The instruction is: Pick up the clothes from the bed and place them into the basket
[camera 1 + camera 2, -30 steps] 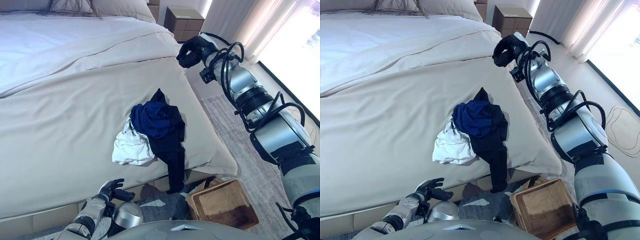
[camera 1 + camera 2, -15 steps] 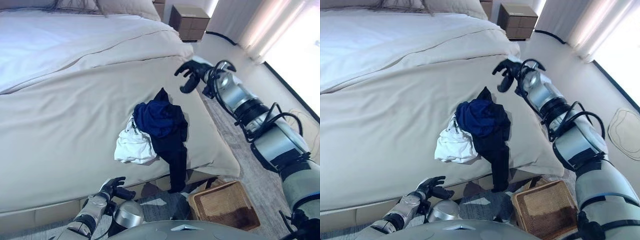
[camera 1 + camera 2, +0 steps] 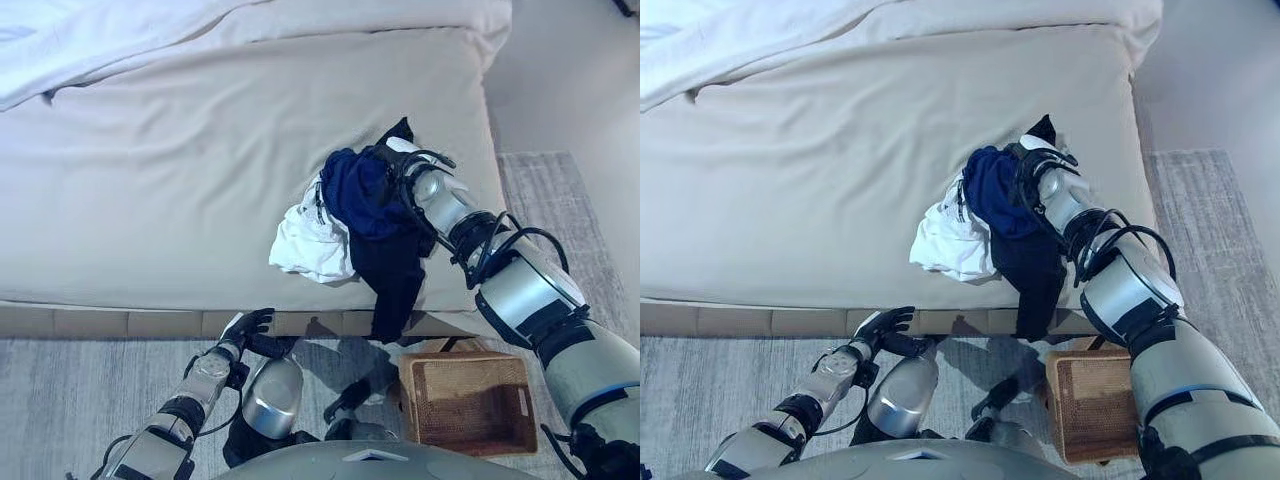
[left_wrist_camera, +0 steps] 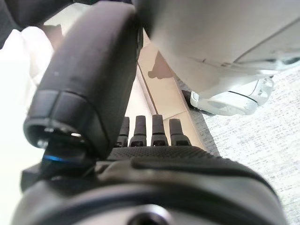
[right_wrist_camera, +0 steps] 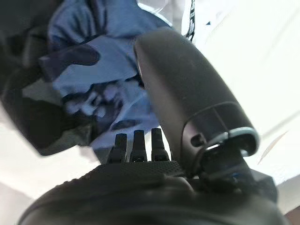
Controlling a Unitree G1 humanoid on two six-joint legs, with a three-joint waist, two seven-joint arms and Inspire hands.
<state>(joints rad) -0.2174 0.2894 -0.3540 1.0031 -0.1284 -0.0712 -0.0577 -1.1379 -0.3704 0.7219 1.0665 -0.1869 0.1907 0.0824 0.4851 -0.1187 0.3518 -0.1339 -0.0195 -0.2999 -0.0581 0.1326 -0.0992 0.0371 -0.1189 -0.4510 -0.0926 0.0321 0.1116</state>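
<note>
One heap of clothes (image 3: 355,215) sits on the bed (image 3: 180,180) near its front right corner — a crumpled blue garment (image 3: 995,190) on top, a white garment (image 3: 305,240) spilling out on the left, a black garment (image 3: 390,275) draped over the mattress edge and hanging down toward the floor. The right hand (image 3: 1040,160) is down on the far right side of the heap, against the blue and black cloth; its wrist view shows the fingers (image 5: 135,143) straight, thumb extended over the blue fabric, nothing pinched. The woven basket (image 3: 468,400) — rectangular, brown wicker — stands on the grey rug (image 3: 80,400) just below that bed corner, directly under the right forearm and beside the hanging black cloth. The left hand (image 3: 245,328) hangs low by the bed base, fingers loosely extended, holding nothing. Wide stretch of smooth beige cover left of the heap; bare floor to the right of the bed.
</note>
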